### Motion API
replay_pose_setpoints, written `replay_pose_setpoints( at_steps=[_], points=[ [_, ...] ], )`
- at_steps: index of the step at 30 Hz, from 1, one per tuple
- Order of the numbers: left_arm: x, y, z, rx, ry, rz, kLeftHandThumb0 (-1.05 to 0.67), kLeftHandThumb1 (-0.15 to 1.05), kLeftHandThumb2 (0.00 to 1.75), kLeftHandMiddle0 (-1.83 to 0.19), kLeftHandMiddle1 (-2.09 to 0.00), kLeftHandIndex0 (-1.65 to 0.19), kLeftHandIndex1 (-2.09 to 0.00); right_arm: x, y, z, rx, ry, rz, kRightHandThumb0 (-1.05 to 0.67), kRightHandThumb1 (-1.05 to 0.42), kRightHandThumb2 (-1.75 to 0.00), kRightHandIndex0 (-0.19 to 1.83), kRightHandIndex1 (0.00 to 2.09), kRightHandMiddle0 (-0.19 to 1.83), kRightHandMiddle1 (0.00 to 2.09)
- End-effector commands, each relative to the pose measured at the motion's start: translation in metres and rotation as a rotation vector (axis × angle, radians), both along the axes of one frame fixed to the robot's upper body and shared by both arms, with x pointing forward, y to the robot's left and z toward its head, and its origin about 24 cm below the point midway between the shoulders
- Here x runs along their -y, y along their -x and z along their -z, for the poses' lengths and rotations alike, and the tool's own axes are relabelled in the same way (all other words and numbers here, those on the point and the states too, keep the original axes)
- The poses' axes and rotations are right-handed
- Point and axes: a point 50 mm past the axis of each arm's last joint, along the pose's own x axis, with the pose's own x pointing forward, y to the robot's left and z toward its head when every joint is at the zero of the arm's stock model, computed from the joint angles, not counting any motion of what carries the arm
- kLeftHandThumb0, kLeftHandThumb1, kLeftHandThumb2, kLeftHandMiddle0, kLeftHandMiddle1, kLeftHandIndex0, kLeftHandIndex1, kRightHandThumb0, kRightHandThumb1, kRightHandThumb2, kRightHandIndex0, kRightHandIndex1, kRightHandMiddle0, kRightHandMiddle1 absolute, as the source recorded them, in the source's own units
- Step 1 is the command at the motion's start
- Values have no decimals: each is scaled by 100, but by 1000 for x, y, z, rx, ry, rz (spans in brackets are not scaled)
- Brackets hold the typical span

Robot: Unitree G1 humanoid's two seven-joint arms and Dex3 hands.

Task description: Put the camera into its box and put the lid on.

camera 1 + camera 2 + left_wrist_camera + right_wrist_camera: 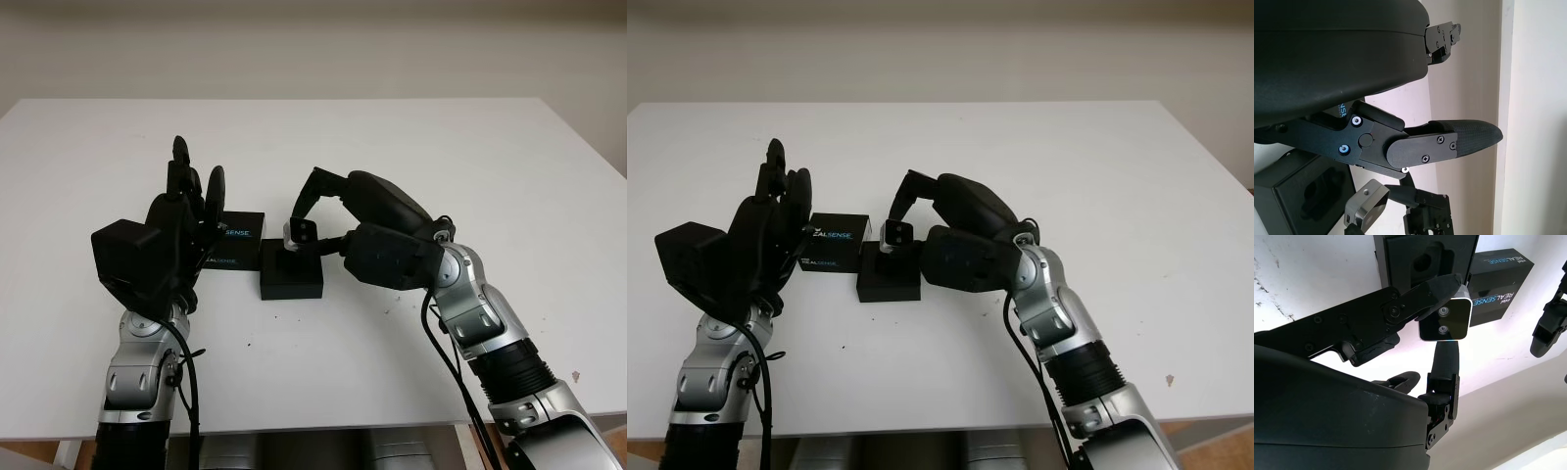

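My right hand [312, 227] is shut on the small silver camera [299, 233], holding it just above the open black box [292, 276] in the middle of the table. In the right wrist view the camera [1444, 319] shows its two lenses, pinched between the fingers over the box's foam insert [1425, 259]. The black lid [233, 241] with RealSense lettering lies beside the box on its left. My left hand [191, 201] is open and held level above the table next to the lid's left end, holding nothing.
The white table [490, 176] stretches wide on all sides of the box and lid, with a pale wall behind its far edge. The front edge runs near both forearms.
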Motion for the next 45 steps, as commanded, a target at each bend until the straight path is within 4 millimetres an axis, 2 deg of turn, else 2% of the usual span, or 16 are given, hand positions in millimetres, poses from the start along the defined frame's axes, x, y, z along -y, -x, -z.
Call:
replay_pose_setpoints(
  at_steps=[1, 28, 45],
  points=[
    [2, 1, -2, 14, 2, 1, -76, 105, 55, 19, 0, 19, 0, -6, 1, -7, 19, -6, -25, -46, -101, -6, 42, 14, 37, 165],
    [3, 2, -1, 17, 12, -3, -76, 105, 55, 19, 0, 19, 0, -16, -1, 11, -30, 56, -50, -45, -100, -5, 44, 11, 34, 172],
    [5, 3, 1, 7, 11, 17, -79, 105, 57, 19, 0, 19, 0, -10, -6, 21, -29, 94, -10, -42, -100, -5, 44, 9, 31, 172]
  ],
)
